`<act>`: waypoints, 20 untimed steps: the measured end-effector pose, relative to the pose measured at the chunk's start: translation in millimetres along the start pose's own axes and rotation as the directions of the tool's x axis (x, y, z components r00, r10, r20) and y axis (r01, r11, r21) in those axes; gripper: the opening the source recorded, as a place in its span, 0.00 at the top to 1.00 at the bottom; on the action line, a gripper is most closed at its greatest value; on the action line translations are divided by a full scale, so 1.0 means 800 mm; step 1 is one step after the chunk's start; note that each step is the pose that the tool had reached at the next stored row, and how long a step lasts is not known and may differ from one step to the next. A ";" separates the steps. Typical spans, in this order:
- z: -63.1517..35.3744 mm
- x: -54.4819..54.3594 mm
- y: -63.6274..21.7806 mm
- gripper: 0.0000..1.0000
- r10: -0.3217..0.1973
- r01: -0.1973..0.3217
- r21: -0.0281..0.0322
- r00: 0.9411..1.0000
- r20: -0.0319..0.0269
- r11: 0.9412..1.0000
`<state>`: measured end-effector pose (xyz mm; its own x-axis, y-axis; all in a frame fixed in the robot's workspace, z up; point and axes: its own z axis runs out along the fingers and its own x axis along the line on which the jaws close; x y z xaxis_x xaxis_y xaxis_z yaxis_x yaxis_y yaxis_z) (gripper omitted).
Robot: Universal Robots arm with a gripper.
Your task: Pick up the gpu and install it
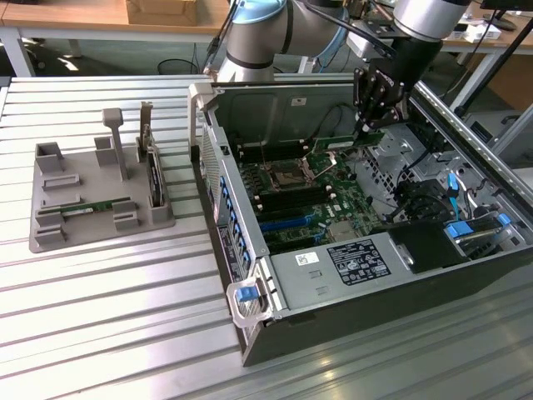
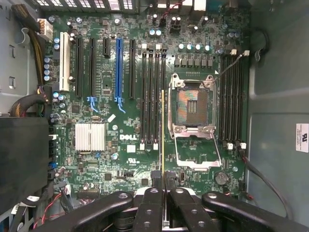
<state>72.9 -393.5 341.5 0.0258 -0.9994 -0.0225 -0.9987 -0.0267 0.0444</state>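
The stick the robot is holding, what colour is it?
Green. The gpu shows best in the exterior view, clamped in the gripper.

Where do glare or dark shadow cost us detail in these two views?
Exterior view: bright window glare streaks the ribbed metal table, and the computer case front is deep in shadow. Wrist view: the motherboard is evenly lit, the black block beside it is featureless, and the gripper holds the gpu edge-on.
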 end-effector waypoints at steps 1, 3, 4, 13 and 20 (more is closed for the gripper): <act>0.001 0.000 0.000 0.88 0.000 0.000 0.000 1.000 0.000 1.000; 0.002 0.000 0.000 0.88 0.000 0.000 0.000 1.000 0.000 1.000; 0.003 0.000 0.000 0.88 0.000 0.000 0.000 1.000 0.000 1.000; 0.008 0.000 0.000 0.88 0.000 0.000 0.000 1.000 0.000 1.000; 0.011 0.000 0.000 0.88 0.000 0.000 0.000 1.000 0.000 1.000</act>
<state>72.9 -393.5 332.6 0.0257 -0.9994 -0.0225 -0.9987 -0.0267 0.0444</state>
